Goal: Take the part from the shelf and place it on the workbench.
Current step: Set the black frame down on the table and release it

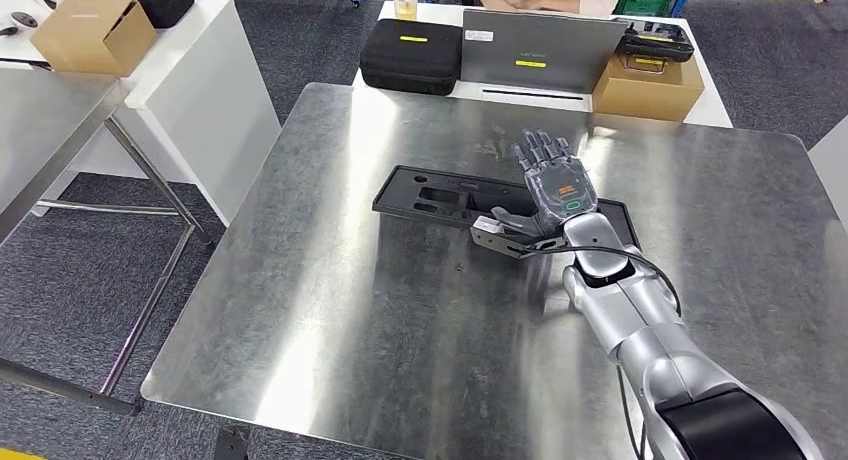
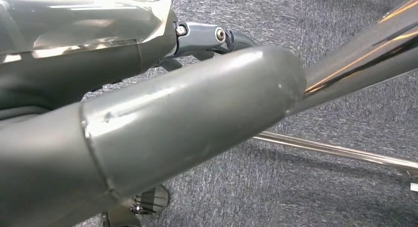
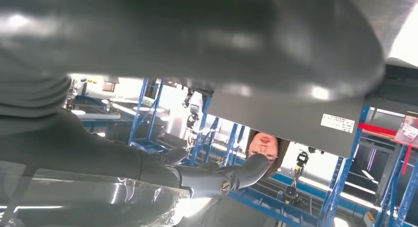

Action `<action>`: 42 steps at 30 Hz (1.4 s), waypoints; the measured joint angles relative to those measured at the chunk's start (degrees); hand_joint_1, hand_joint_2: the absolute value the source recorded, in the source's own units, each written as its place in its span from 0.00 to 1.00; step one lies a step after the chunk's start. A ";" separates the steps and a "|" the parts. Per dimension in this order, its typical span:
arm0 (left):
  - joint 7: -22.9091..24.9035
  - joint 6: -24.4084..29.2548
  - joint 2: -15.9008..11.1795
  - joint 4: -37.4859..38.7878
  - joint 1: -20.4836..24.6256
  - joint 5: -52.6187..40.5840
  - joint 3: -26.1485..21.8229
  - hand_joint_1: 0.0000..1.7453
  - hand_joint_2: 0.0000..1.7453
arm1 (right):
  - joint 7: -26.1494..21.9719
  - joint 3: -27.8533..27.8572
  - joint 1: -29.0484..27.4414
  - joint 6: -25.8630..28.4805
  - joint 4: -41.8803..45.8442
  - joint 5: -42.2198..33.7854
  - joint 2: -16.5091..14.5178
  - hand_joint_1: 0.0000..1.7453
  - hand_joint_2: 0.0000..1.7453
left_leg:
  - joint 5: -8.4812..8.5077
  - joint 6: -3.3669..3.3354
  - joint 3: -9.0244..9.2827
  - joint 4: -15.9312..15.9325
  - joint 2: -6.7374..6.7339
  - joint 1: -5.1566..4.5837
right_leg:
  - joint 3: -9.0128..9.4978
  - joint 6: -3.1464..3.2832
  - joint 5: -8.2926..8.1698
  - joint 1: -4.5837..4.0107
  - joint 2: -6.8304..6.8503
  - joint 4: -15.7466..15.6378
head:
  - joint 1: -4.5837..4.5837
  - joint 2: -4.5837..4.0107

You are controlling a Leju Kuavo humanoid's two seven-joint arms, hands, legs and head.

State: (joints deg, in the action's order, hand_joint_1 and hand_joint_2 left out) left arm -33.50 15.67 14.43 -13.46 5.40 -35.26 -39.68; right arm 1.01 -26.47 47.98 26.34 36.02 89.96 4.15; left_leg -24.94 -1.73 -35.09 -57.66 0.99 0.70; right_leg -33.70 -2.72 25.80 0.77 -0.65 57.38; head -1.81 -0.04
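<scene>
The part (image 1: 440, 195) is a flat black plate with cut-outs, lying on the steel workbench (image 1: 330, 310) near its far middle. My right hand (image 1: 555, 185) reaches over the plate's right end with its back up and its fingers stretched out and apart. The thumb (image 1: 512, 221) lies beside a small grey metal bracket (image 1: 493, 239) at the plate's near edge. In the right wrist view the thumb (image 3: 197, 34) and one dark finger (image 3: 222, 180) show nothing between them. My left hand (image 2: 148, 133) hangs over grey carpet and holds nothing.
Across the workbench's far edge a white table carries a black case (image 1: 410, 55), a grey laptop (image 1: 540, 50) and a cardboard box (image 1: 648, 85), with a person seated behind. Another steel table (image 1: 50, 130) and a box (image 1: 85, 30) stand at the left.
</scene>
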 joint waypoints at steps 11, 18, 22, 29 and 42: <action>0.33 0.08 -0.04 0.00 0.03 1.39 -0.68 0.00 0.00 | -2.54 -0.01 1.37 -0.81 0.61 -0.48 -2.34 0.00 0.00 | -0.08 0.19 -0.08 -0.04 -0.08 -0.59 | -0.04 -0.01 0.01 0.00 0.00 -0.06 | 0.01 0.00; 0.59 0.87 0.03 0.00 0.05 2.85 -1.90 0.00 0.00 | -2.73 -0.16 4.52 -2.58 1.99 -0.56 -4.27 0.00 0.00 | -0.20 -0.18 -0.09 -0.12 -0.07 -0.78 | 0.26 -0.26 -0.15 0.55 0.05 -0.67 | -0.04 0.00; 0.78 0.92 0.24 0.00 0.15 2.95 -2.37 0.00 0.00 | 0.00 -1.15 5.09 -0.29 2.43 -0.11 -4.48 0.00 0.00 | 1.01 -1.67 2.13 3.09 -0.10 -0.02 | -0.09 -0.68 0.82 0.49 0.33 0.69 | 0.21 0.00; 1.06 0.59 0.35 -0.01 0.30 3.21 -2.87 0.00 0.00 | 1.03 -2.75 4.46 0.33 2.44 0.00 -3.63 0.00 0.00 | 0.28 -0.24 2.55 2.47 1.98 1.49 | -4.49 -3.55 1.40 2.18 -0.01 7.21 | 0.44 0.00; 1.69 0.01 0.13 -0.06 0.45 3.50 -3.07 0.00 0.00 | 1.99 -4.46 4.47 0.55 2.45 0.04 -3.54 0.00 0.00 | -7.16 1.34 -9.04 -17.48 -0.59 1.39 | -0.79 0.84 0.54 0.63 2.18 1.42 | -0.04 0.00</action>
State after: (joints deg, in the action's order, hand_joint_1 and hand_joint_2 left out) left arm -31.80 15.68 14.56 -13.52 5.85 -31.76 -42.75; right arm 2.99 -30.93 52.44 26.89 38.47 90.01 0.61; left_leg -32.10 -0.39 -44.13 -75.14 0.40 2.09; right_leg -34.48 -1.88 26.34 1.40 1.52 58.80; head -1.85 -0.04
